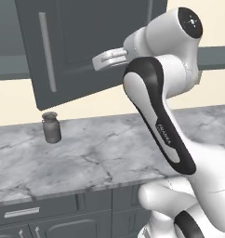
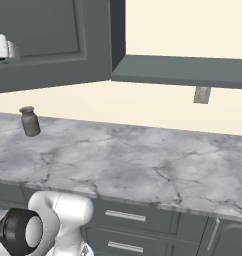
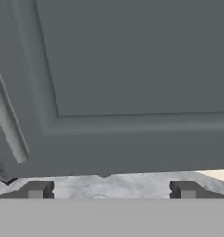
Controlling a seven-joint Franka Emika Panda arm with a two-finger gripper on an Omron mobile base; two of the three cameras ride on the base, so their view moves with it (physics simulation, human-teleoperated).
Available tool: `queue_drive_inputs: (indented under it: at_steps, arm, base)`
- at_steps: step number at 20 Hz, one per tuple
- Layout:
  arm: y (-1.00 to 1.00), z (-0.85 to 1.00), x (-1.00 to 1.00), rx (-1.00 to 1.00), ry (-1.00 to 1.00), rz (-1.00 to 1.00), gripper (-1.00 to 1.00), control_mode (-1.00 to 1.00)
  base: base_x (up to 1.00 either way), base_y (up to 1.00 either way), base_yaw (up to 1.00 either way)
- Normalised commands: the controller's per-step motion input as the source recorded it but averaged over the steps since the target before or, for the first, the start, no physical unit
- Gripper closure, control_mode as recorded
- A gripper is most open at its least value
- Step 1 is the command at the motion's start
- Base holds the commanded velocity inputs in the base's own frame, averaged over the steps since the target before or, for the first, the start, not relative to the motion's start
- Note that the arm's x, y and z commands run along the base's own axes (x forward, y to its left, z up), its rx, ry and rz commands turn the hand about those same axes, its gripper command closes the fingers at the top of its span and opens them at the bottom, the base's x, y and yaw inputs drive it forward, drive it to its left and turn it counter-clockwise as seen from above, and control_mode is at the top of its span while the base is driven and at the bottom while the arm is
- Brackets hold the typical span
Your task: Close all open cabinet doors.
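A tall dark grey cabinet door (image 1: 86, 51) with a long silver bar handle (image 1: 47, 51) stands swung open above the counter. It also appears at the top left of the right base view (image 2: 48, 45). My gripper (image 1: 97, 61) is right at the door's recessed panel, to the right of the handle. Seen from the hand, the door panel (image 3: 132, 60) is very close and the handle (image 3: 7, 125) runs along the left. The gripper (image 3: 111, 190) is open, its fingertips (image 3: 37, 190) wide apart with nothing between them.
A small grey jar (image 1: 51, 128) stands on the marble counter (image 1: 109, 153) below the door, also seen as the jar (image 2: 29, 121). Grey drawer fronts (image 2: 125, 216) run under the counter. A wall outlet (image 2: 202, 94) sits beneath the cabinet's underside (image 2: 183, 70).
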Motion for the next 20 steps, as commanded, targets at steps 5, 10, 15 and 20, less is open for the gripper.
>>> queue_drive_inputs:
  at_steps: [5,10,15,20]
  arm:
    - [0.21,-0.08,0.59,0.00,-0.01,0.00,-1.00,-1.00]
    - [0.37,0.00,0.56,0.00,-0.03,0.00,-1.00,-1.00]
    - [0.36,-0.06,0.72,0.00,0.00,0.00,-1.00,-1.00]
    - [0.24,-0.12,0.83,0.00,0.00,0.00,-1.00,-1.00]
  base:
    - [0.00,0.00,0.00]
    - [0.00,0.00,0.00]
    - [0.00,0.00,0.00]
    - [0.00,0.00,0.00]
